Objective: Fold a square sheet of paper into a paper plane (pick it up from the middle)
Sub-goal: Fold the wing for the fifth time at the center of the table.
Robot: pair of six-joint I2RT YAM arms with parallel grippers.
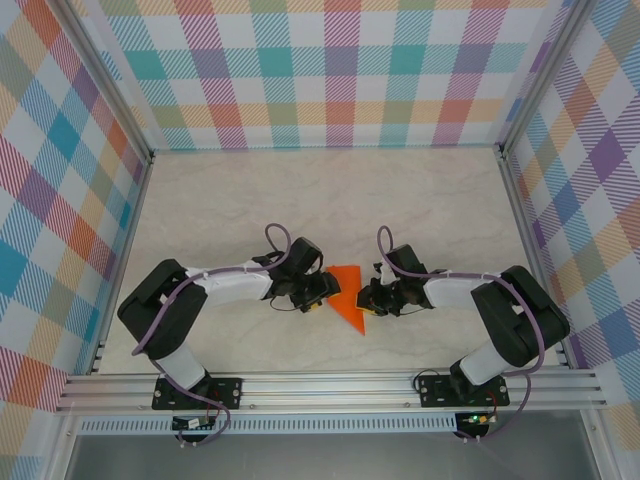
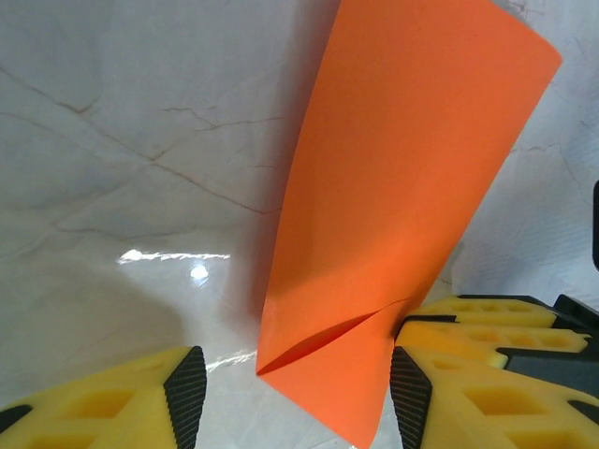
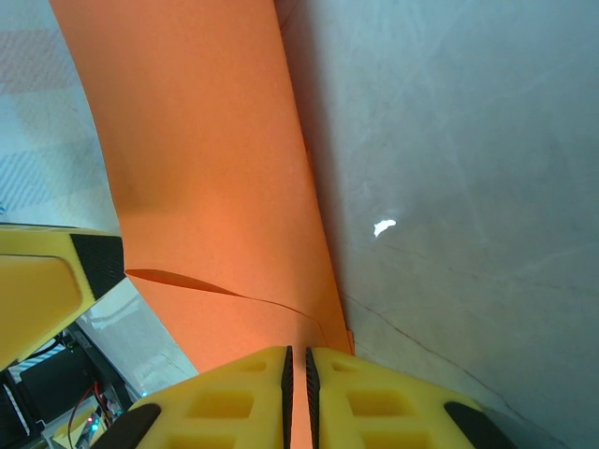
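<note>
The orange square sheet of paper (image 1: 347, 295) is folded into a pointed triangle and hangs between my two grippers at the middle of the table, tip toward the near edge. My right gripper (image 3: 297, 393) is shut on the paper's (image 3: 206, 168) lower edge, where a folded flap overlaps. My left gripper (image 2: 298, 398) stands open with a corner of the paper between its pads. The paper lies close against the right pad (image 2: 409, 393) and well clear of the left one. From above, the left gripper (image 1: 325, 292) and right gripper (image 1: 366, 297) face each other across the paper.
The pale marble-patterned table (image 1: 250, 200) is ringed by checked walls (image 1: 320, 70) and an aluminium frame rail (image 1: 330, 385) along the near edge. The right gripper's yellow fingers (image 2: 487, 323) sit just beside my left gripper's right finger.
</note>
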